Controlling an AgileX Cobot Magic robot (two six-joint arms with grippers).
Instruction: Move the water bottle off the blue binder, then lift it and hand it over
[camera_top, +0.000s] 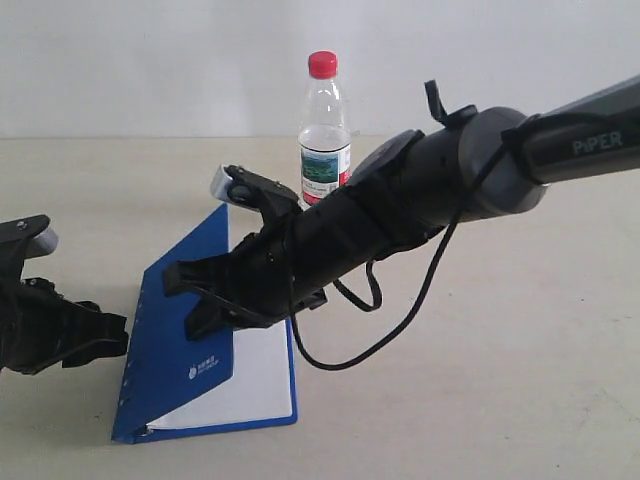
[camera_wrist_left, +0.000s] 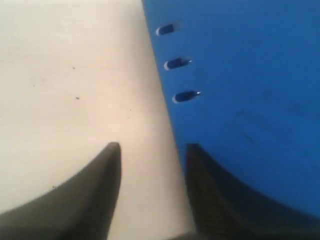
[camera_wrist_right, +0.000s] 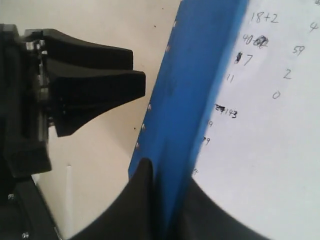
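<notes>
The water bottle (camera_top: 325, 130), clear with a red cap, stands upright behind the right arm, which hides its base. The blue binder (camera_top: 185, 330) lies on the table with its cover tilted up off the white page (camera_top: 262, 375). My right gripper (camera_top: 185, 300) reaches across the middle and is shut on the cover's edge. The right wrist view shows that gripper (camera_wrist_right: 170, 170) pinching the blue cover (camera_wrist_right: 195, 75). My left gripper (camera_top: 115, 335) is open beside the spine edge. In its own view the left gripper (camera_wrist_left: 152, 147) has only table between its fingers, with the binder (camera_wrist_left: 250, 75) alongside.
The page (camera_wrist_right: 270, 125) bears handwritten numbers. The spine slots (camera_wrist_left: 178, 63) run beside the left gripper. A black cable (camera_top: 400, 320) hangs in a loop under the right arm. Beige table (camera_top: 480, 380) stretches to the right, with a white wall behind.
</notes>
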